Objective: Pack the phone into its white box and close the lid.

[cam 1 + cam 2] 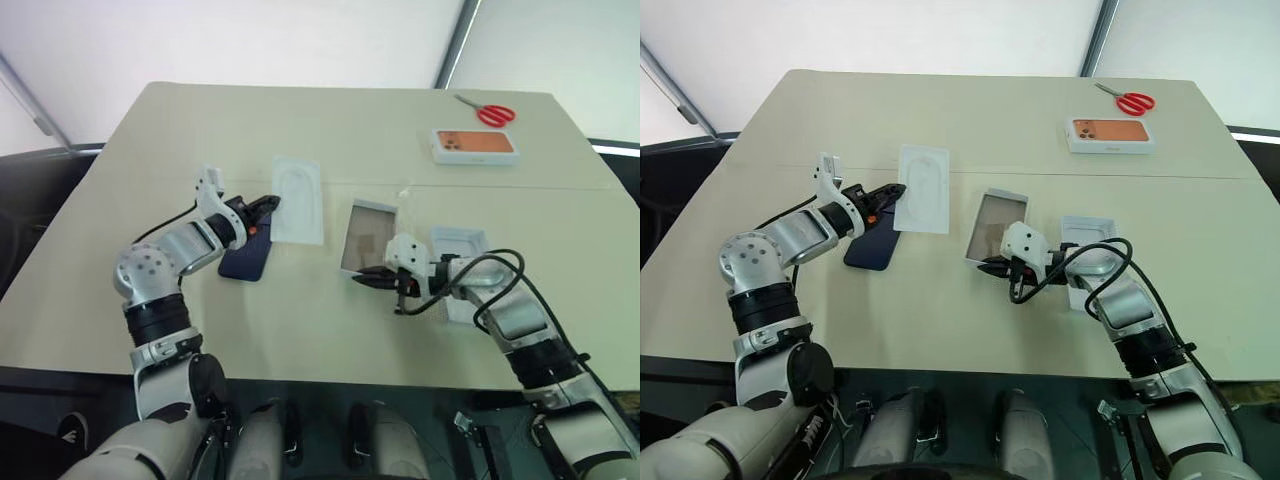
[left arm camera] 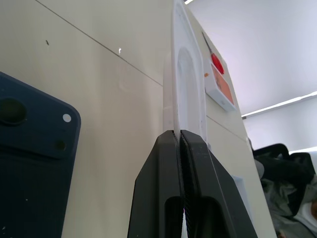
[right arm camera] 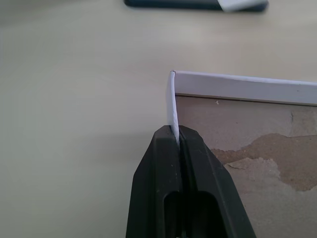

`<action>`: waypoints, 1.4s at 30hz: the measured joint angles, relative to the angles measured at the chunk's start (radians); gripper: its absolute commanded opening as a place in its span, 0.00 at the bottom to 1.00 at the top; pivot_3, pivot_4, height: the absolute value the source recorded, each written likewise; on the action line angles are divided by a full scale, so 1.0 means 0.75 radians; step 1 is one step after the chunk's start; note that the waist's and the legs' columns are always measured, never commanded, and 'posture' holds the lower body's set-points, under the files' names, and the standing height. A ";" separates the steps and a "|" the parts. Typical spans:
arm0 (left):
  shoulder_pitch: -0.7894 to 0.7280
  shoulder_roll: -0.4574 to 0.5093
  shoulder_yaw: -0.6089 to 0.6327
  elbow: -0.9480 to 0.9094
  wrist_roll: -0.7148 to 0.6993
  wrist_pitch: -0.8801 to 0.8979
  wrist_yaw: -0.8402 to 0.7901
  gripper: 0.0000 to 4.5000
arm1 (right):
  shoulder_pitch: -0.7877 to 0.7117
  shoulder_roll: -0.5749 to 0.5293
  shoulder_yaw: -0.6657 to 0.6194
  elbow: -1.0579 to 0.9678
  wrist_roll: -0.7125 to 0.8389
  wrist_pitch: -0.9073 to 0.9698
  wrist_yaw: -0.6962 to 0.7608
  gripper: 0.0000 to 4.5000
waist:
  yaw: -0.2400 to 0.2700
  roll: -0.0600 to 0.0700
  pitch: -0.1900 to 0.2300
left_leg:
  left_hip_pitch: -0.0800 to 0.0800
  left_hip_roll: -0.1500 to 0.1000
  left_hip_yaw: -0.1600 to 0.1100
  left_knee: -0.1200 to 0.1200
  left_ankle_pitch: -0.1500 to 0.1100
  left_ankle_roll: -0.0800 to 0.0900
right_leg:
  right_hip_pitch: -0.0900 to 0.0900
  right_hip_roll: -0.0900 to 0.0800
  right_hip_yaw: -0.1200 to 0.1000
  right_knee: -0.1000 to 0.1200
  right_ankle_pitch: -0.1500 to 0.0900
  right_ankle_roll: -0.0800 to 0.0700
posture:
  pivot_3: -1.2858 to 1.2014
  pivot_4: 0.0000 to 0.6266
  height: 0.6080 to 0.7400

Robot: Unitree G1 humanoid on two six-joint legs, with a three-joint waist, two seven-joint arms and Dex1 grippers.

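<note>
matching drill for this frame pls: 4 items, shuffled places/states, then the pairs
Items:
1. phone
2. white insert
3. box base
4. scissors

States:
A. far right corner of the table, beyond the orange-printed box
B. edge pinched by the left gripper
C. lying flat, camera side up, under the left arm
D. inside up, wall pinched by the right gripper

Pairs: 1-C, 2-B, 3-D, 4-A
</note>
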 measured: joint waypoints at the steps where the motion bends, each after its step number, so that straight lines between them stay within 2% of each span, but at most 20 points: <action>1: 0.000 -0.004 -0.001 -0.001 -0.005 0.001 0.000 0.00 | 0.000 0.000 0.006 -0.004 -0.005 -0.015 0.004 0.00 | 0.001 0.000 0.000 | 0.000 0.000 0.000 0.000 0.000 0.000 | 0.000 0.000 0.000 0.000 0.000 0.000 | 0.52 0.24 0.98; 5: 0.000 -0.005 -0.024 -0.008 -0.008 0.005 0.010 0.00 | 0.015 0.007 0.047 -0.003 -0.049 -0.068 0.003 0.00 | 0.002 0.000 0.000 | 0.000 0.000 0.000 0.000 0.000 0.000 | 0.000 0.000 0.000 0.000 0.000 0.000 | 0.52 0.24 0.98; 9: 0.000 -0.031 -0.025 -0.022 -0.033 0.010 0.037 0.00 | 0.019 0.009 0.069 -0.003 -0.052 -0.102 0.045 0.31 | 0.002 0.000 0.000 | 0.000 0.000 0.000 0.000 0.000 0.000 | 0.000 0.000 0.000 0.000 0.000 0.000 | 0.52 0.24 0.98; 12: 0.000 -0.034 -0.030 -0.027 -0.036 0.010 0.048 0.00 | 0.026 0.008 0.077 -0.001 -0.083 -0.155 0.033 0.66 | 0.001 0.000 0.000 | 0.000 0.000 0.000 0.000 0.000 0.000 | 0.000 0.000 0.000 0.000 0.000 0.000 | 0.52 0.24 0.98; 15: 0.002 -0.060 -0.045 -0.032 -0.036 0.010 0.059 0.00 | 0.024 0.008 0.030 -0.001 -0.032 -0.089 0.023 0.66 | 0.006 0.000 0.000 | 0.000 0.000 0.000 0.000 0.000 0.000 | 0.000 0.000 0.000 0.000 0.000 0.000 | 0.52 0.24 0.98; 17: 0.026 -0.087 -0.074 -0.064 -0.039 0.014 0.060 0.00 | 0.012 -0.005 -0.075 -0.020 0.076 -0.006 0.027 0.66 | 0.008 0.000 0.000 | 0.000 -0.001 0.000 0.001 0.000 0.000 | 0.001 0.000 0.000 0.000 0.000 0.000 | 0.52 0.24 0.98; 20: 0.060 -0.128 -0.108 -0.081 -0.046 0.038 0.065 0.00 | 0.016 -0.118 -0.231 -0.048 0.188 0.063 0.060 0.66 | 0.012 0.000 0.000 | 0.000 -0.001 -0.001 0.001 0.000 0.000 | 0.001 0.000 0.000 0.000 0.000 0.000 | 0.52 0.24 0.98; 23: 0.086 -0.152 -0.129 -0.100 -0.059 0.049 0.083 0.00 | 0.074 -0.233 -0.325 -0.043 0.212 0.077 0.091 0.66 | 0.008 -0.001 0.000 | 0.000 0.000 -0.001 0.001 0.000 0.000 | 0.001 -0.001 0.000 0.000 0.000 0.000 | 0.52 0.24 0.98; 28: 0.089 -0.228 -0.194 -0.100 -0.054 0.054 0.115 0.00 | 0.091 -0.256 -0.343 0.046 0.195 0.024 0.069 0.66 | 0.001 -0.001 0.000 | 0.001 0.000 0.000 0.001 0.000 0.000 | 0.001 0.000 0.000 0.000 0.000 0.000 | 0.52 0.24 0.98; 34: 0.103 -0.241 -0.249 -0.089 -0.022 0.049 0.123 0.00 | 0.073 -0.212 -0.328 0.059 0.160 -0.035 0.024 0.66 | 0.006 -0.001 0.000 | 0.000 0.000 0.000 0.001 0.000 0.000 | 0.001 0.000 0.000 0.000 0.000 0.000 | 0.52 0.24 0.98; 37: 0.103 -0.237 -0.244 -0.086 -0.022 0.042 0.133 0.21 | 0.071 -0.208 -0.323 0.072 0.144 -0.046 0.021 0.67 | 0.010 -0.001 0.000 | 0.000 0.000 0.000 0.001 0.000 0.000 | 0.001 0.000 0.000 0.000 0.000 0.000 | 0.52 0.24 0.98; 41: 0.103 -0.228 -0.248 -0.086 -0.020 0.034 0.130 0.65 | 0.055 -0.200 -0.319 0.099 0.128 -0.073 0.016 0.67 | 0.008 -0.001 0.000 | 0.000 0.000 -0.001 0.001 0.000 0.000 | 0.001 0.000 0.000 0.000 0.000 0.000 | 0.52 0.24 0.98; 42: 0.102 -0.225 -0.247 -0.087 -0.022 0.035 0.128 0.65 | 0.046 -0.192 -0.318 0.106 0.123 -0.077 0.011 0.67 | 0.007 -0.001 0.000 | 0.000 0.000 -0.001 0.001 0.000 0.000 | 0.001 0.000 0.000 0.000 0.000 0.000 | 0.52 0.24 0.98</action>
